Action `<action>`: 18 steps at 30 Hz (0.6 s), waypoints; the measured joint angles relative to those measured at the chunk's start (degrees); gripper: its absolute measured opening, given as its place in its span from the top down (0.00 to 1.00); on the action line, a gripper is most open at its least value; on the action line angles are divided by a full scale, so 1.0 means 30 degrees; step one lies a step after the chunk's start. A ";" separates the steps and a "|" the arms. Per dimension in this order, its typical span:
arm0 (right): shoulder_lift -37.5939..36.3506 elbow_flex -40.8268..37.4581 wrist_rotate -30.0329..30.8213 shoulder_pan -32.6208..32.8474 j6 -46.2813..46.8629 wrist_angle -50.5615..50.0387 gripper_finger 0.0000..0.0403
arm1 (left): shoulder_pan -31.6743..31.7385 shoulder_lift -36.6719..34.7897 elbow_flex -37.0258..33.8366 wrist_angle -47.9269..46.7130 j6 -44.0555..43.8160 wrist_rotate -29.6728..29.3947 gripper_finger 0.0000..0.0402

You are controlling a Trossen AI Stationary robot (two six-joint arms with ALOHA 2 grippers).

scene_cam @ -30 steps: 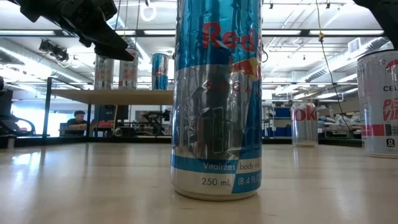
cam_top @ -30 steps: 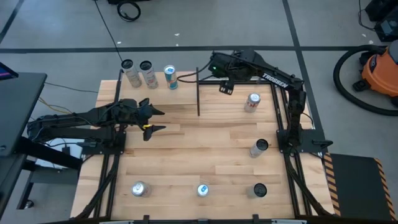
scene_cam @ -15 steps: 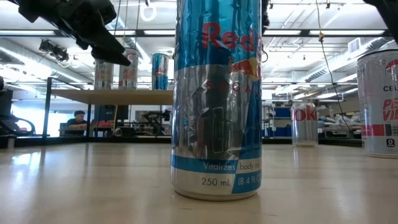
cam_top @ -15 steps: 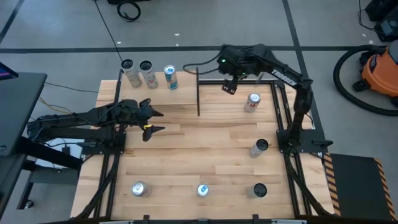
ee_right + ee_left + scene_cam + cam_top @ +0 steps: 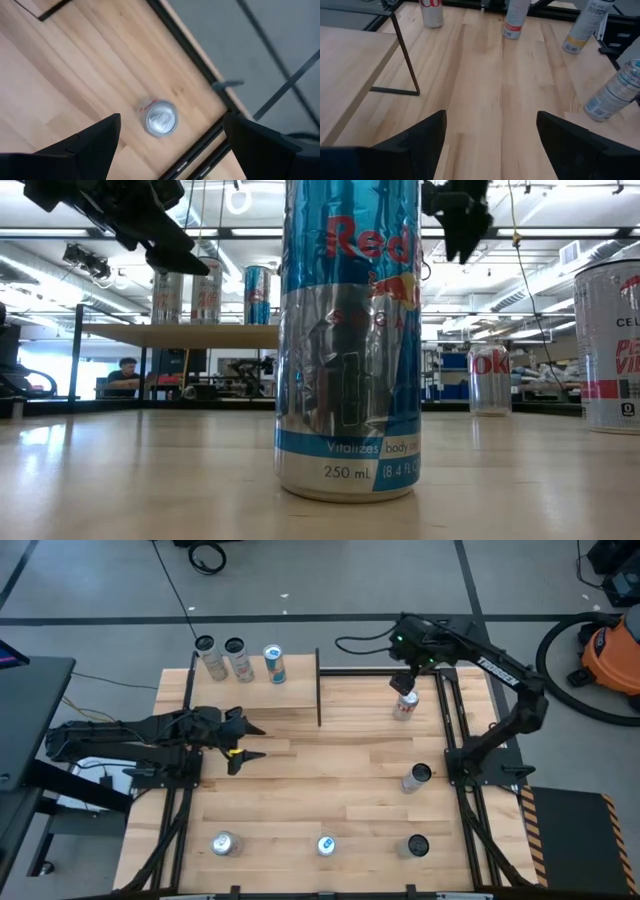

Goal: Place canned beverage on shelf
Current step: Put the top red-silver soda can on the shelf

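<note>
Overhead, the planked bench stands on a grey floor marked with dark lines, with an orange vacuum off its right side. The shelf occupies the far-left corner of the bench and carries three cans in a row along its far edge: two silver ones and a blue-and-silver one. A red-and-white can stands near the far-right corner. A dark-topped can stands by the right edge. Along the near edge stand a silver can, a blue can and a dark-topped can. From bench height, the blue can fills the middle, and behind it lies a workshop with ceiling lights, shelving and a seated person.

The left arm reaches in level from the left edge, its left claw released, prongs spread above bare planks just in front of the shelf. The right arm arches up from the right edge and bends toward the far side, its right claw pointing down directly over the red-and-white can, prongs spread wide and grasping nothing.
</note>
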 joint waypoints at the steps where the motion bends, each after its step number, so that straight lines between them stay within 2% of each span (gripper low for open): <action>1: -0.0259 -0.0509 -0.0196 -0.0144 0.0211 0.0080 0.10 | -0.0018 -0.0004 0.0000 0.0026 0.0000 0.0004 0.22; 9: -0.1558 -0.4428 -0.1032 -0.1188 0.1112 0.1106 0.10 | -0.0018 -0.0004 0.0000 0.0019 0.0010 0.0004 0.22; 18: -0.1799 -0.7816 -0.2336 -0.2315 0.1149 0.3624 0.10 | -0.0018 0.0001 0.0000 0.0019 0.0226 0.0002 0.22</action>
